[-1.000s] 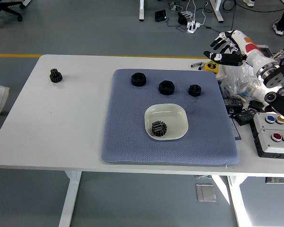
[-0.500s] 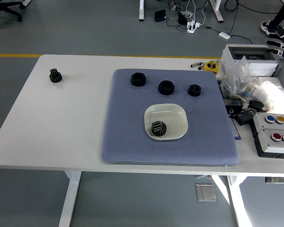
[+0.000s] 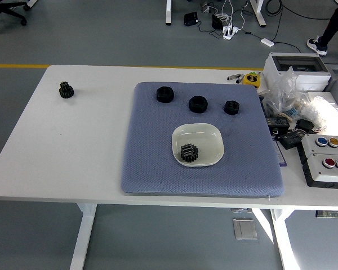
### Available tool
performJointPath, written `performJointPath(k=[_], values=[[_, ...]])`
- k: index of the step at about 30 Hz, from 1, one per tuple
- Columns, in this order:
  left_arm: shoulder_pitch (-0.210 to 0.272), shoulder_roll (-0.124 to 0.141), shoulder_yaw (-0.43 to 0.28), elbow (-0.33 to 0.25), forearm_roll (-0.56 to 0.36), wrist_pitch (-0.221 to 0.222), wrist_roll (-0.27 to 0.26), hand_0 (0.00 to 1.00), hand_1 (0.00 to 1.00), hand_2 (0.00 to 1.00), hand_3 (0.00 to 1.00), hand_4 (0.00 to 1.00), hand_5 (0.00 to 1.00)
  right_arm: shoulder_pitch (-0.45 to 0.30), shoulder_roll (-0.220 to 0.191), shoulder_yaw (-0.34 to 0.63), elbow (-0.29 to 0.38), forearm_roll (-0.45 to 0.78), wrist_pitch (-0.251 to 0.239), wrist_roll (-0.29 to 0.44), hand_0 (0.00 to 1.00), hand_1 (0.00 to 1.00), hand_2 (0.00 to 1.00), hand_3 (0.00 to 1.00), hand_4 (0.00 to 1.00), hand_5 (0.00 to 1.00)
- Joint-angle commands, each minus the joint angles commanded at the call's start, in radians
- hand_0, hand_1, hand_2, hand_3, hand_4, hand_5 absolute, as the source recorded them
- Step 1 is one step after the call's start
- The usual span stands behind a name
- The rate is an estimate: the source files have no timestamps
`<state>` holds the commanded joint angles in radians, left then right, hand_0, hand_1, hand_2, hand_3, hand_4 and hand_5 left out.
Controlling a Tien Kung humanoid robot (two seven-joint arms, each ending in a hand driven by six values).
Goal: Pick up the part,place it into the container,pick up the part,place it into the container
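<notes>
A white dish (image 3: 205,133) sits on the blue mat (image 3: 152,163), about at its middle, with a black gear (image 3: 188,152) lying in its near left part. Three black parts rest in a row on the far part of the mat: a ring-shaped part (image 3: 165,94), a hex-shaped part (image 3: 198,104) and a smaller part (image 3: 231,107). Another dark gear (image 3: 66,90) stands alone on the bare table at the far left. Only the fingertips of my right hand show in the head view, at the right edge.
Clutter fills the table's right side: a button box (image 3: 327,157), a white case (image 3: 296,63), plastic bags (image 3: 286,93), black items (image 3: 287,135) and a yellow tape measure (image 3: 250,79). A person's leg (image 3: 332,25) stands on the floor at top right.
My right hand, raised over the clutter at the right a second ago, has pulled back to the right edge of the picture, its fingertips still in view. The parts and the dish have not moved.
</notes>
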<state>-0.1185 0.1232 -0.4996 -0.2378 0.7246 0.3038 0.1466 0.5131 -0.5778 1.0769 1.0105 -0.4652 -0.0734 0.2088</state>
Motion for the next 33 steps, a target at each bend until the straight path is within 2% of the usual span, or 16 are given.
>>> performJointPath(k=[3, 11, 17, 27, 33], values=[[-0.001, -0.003, -0.001, 0.001, 0.001, 0.0, 0.0, 0.63, 0.631, 0.616, 0.559, 0.618, 0.545, -0.067, 0.015, 0.061, 0.059, -0.078, -0.017, -0.005, 0.835, 0.818, 0.828, 0.877, 0.998, 0.998], [0.0, -0.007, 0.001, 0.004, -0.005, 0.003, -0.004, 0.629, 0.63, 0.615, 0.56, 0.615, 0.543, -0.219, 0.071, 0.206, 0.178, -0.189, -0.059, -0.022, 0.832, 0.815, 0.827, 0.875, 0.998, 0.998], [0.002, -0.01, 0.0, 0.006, -0.006, 0.003, -0.007, 0.629, 0.63, 0.615, 0.559, 0.616, 0.546, -0.345, 0.139, 0.306, 0.273, -0.26, -0.087, -0.024, 0.826, 0.81, 0.826, 0.882, 0.998, 0.998], [0.008, -0.011, -0.005, 0.007, 0.0, -0.001, -0.009, 0.628, 0.63, 0.613, 0.56, 0.615, 0.548, -0.481, 0.274, 0.379, 0.368, -0.384, -0.094, -0.041, 0.821, 0.805, 0.824, 0.878, 0.998, 0.998], [0.011, -0.01, -0.017, 0.007, 0.021, -0.004, -0.003, 0.627, 0.627, 0.613, 0.56, 0.615, 0.55, -0.538, 0.295, 0.348, 0.418, -0.391, -0.121, -0.015, 0.822, 0.807, 0.828, 0.878, 0.998, 0.998]])
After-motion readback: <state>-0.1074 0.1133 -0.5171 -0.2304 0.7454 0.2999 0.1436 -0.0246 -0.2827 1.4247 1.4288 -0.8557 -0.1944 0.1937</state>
